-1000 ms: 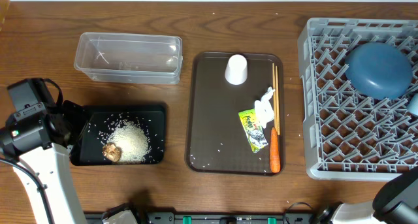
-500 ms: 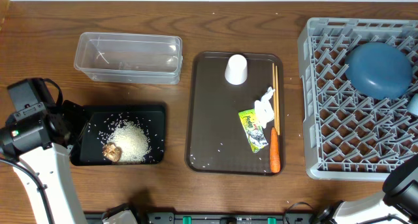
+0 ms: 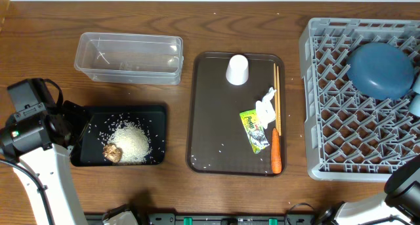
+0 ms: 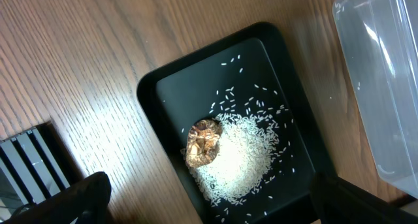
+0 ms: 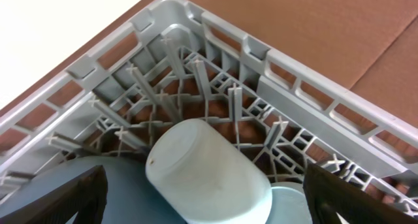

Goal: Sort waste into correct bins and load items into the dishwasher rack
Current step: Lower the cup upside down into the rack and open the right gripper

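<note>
One grey rack (image 3: 341,141) is sitting at 3 o'clock, holding one dark-blue plate (image 3: 380,71) and one pale cup (image 5: 209,172). At 8 o'clock the left gripper (image 4: 209,188) is gaping empty over one black tray (image 4: 176,100) of rice (image 4: 241,152). The right gripper (image 5: 206,188) is hanging spread around that cup, touching nothing. One wrapper (image 3: 254,132) is showing unreadable print.

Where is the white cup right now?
In the overhead view the white cup sits at the far end of the dark brown serving tray, mid-table, left of the chopsticks and right of the clear tub.
</note>
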Robot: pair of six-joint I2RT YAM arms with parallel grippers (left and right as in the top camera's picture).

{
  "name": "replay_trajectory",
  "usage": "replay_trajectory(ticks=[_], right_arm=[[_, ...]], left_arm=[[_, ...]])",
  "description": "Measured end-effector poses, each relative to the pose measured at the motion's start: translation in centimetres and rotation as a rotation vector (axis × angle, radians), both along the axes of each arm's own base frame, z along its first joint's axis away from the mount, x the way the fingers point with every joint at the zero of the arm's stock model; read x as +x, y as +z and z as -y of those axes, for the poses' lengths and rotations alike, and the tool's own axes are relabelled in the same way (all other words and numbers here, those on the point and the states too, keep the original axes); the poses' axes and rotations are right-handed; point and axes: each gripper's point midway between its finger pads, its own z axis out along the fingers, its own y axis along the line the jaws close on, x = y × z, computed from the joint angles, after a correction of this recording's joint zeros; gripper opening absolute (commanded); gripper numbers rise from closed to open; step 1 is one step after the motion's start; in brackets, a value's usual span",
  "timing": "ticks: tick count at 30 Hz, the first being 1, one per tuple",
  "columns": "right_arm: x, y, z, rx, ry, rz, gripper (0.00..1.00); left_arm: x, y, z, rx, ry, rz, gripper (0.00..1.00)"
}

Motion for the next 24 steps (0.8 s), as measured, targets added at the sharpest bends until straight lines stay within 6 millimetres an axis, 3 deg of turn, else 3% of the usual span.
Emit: replay_trajectory(ticks=[3,6,10,12,14,15,24], right_arm=[[0.0,1.3,-0.6,0.003,0.019,0.028,0.89],[-0.1,4.6,-1.4,-0.023,0.036,0.093,0.74],[-0.8,9.7,-2.7,-0.071,0.055,0.185,0.39],[-0.9,10.7,-2.9,-0.081,0.057,0.203,0.18],[-0.8,10.5,-2.8,-0.077,0.057,0.201,0.04],[-0.6,10.1,-2.7,-0.074,0.058,0.194,0.01],[2.1,3.9,-0.6,-0.024,0.048,0.152,0.01]], left_arm=[[0.0,0.0,0.0,0.000,0.000,0.000,0.98],[0.0,0.0,0.0,0.000,0.000,0.000,0.98],[0.0,0.0,0.0,0.000,0.000,0.000,0.98],[0.0,0.0,0.0,0.000,0.000,0.000,0.98],[0.0,0.0,0.0,0.000,0.000,0.000,0.98],[0.0,0.0,0.0,0.000,0.000,0.000,0.98],[0.0,0.0,0.0,0.000,0.000,0.000,0.98]])
